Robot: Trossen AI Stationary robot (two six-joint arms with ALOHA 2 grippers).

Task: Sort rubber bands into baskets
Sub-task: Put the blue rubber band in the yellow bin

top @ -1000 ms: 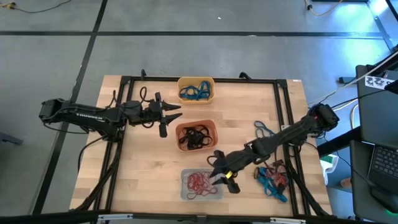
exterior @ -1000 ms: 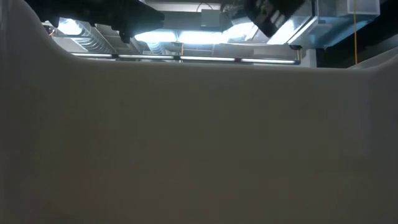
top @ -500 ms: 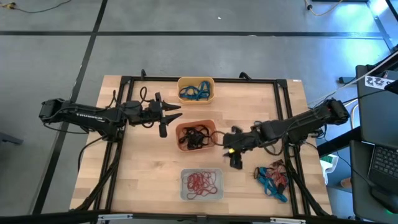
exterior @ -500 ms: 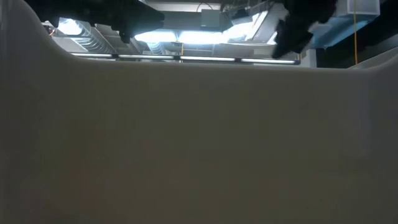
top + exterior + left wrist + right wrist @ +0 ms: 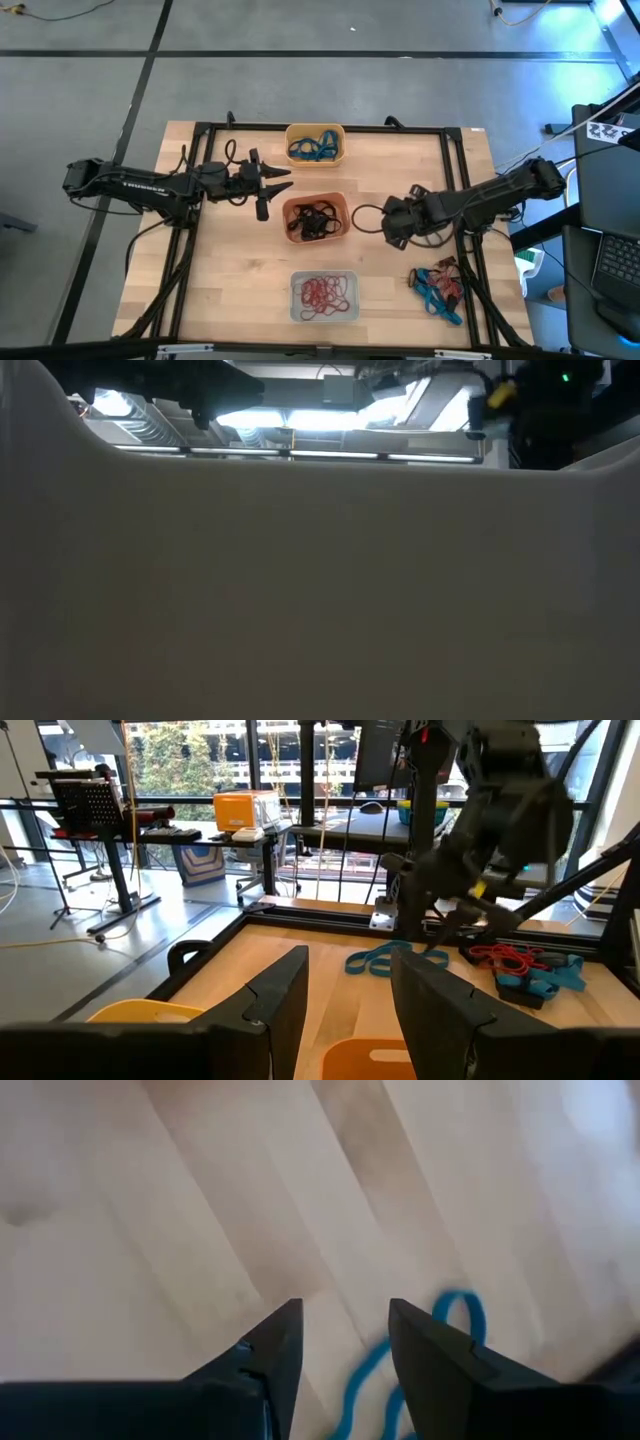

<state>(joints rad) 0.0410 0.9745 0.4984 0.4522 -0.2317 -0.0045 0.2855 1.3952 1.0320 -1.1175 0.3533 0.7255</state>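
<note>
Nearest, the pale basket [image 5: 324, 297] holds red bands; at four o'clock a mixed pile [image 5: 438, 284] remains unsorted on the bench [image 5: 230, 290]. Centre, black bands fill the red-orange basket [image 5: 315, 218]; the right gripper [image 5: 386, 222], fingers parted and empty, hovers beside it near a loose blue band [image 5: 422, 208]. Farthest, the yellow basket [image 5: 314, 144] holds blue bands. The left gripper [image 5: 272, 180] waits at nine o'clock, fingers apart, empty.

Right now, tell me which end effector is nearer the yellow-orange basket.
Left. The left end effector hovers just beside the yellow-orange basket, toward the table's left side. The right end effector sits farther off, past the red-orange basket.
</note>
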